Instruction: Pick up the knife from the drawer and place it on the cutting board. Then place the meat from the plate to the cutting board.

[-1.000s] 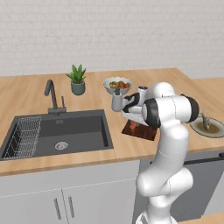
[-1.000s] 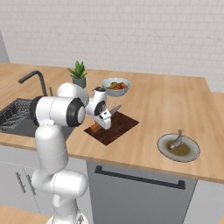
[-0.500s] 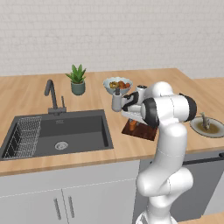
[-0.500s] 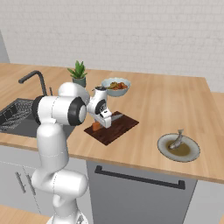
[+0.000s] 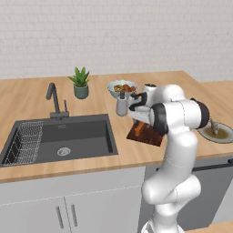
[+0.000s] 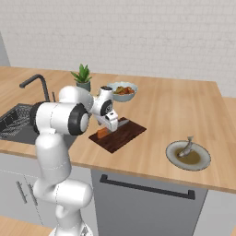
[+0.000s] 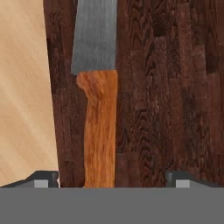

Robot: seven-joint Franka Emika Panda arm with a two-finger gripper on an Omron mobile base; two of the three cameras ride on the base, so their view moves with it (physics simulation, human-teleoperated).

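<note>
The knife (image 7: 99, 131), with an orange-brown handle and a grey blade, lies flat on the dark reddish-brown cutting board (image 7: 175, 87). My gripper (image 7: 113, 180) hangs just above the handle, open, with its fingertips (image 7: 46, 179) wide apart on either side and touching nothing. From the base, the gripper (image 6: 110, 122) sits low over the knife (image 6: 105, 132) at the left end of the cutting board (image 6: 124, 136). The meat (image 6: 186, 147) rests on the round plate (image 6: 200, 162) to the right, also seen as the plate (image 5: 224, 135). The drawer is out of view.
A dark sink (image 5: 77, 136) with a faucet (image 5: 53, 96) and a wire rack lies left of the board. Behind the board stand a bowl of fruit (image 6: 122, 89), a potted plant (image 6: 82, 76) and a small grey shaker (image 5: 121, 105).
The jaws have gone from shut to wide open and let go of the knife, which now lies on the board. The arm has barely moved.
</note>
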